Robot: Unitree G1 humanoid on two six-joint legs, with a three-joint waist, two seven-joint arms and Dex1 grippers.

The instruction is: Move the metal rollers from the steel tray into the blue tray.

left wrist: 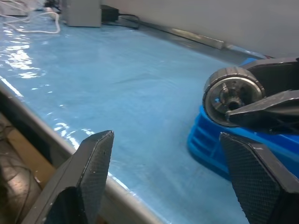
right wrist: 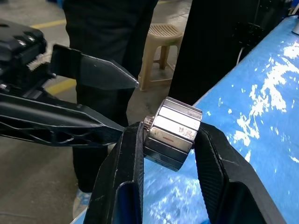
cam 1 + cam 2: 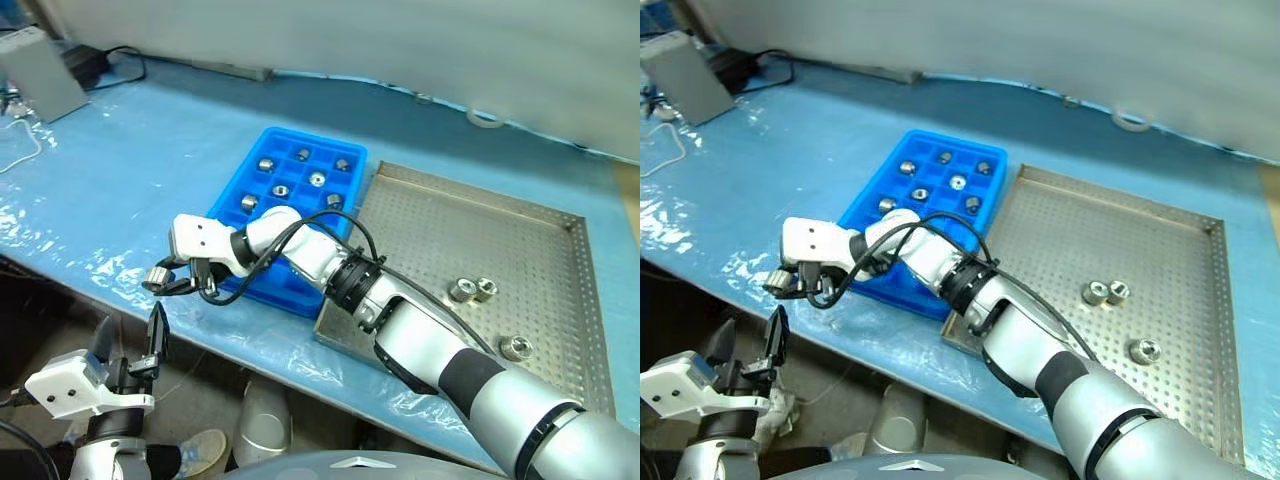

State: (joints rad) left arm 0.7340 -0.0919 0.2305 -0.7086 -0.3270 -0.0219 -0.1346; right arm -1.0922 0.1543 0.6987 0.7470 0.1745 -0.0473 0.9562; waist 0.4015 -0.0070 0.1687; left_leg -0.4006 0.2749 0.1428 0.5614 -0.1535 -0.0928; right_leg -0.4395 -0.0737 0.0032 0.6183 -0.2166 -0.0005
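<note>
One metal roller sits clamped between the two fingers of the right claw, which is shut on it and reaches out over the near edge of the table, just past the near left corner of the blue tray. That roller's axis lies roughly level, with its hollow end turned toward the left claw. The left claw hangs just below and nearer the robot, fingers spread wide and empty, tips aimed up at the roller. Tray compartments lie behind the right claw, several already filled. Three more rollers rest in the steel tray, well off to the right claw's far side.
</note>
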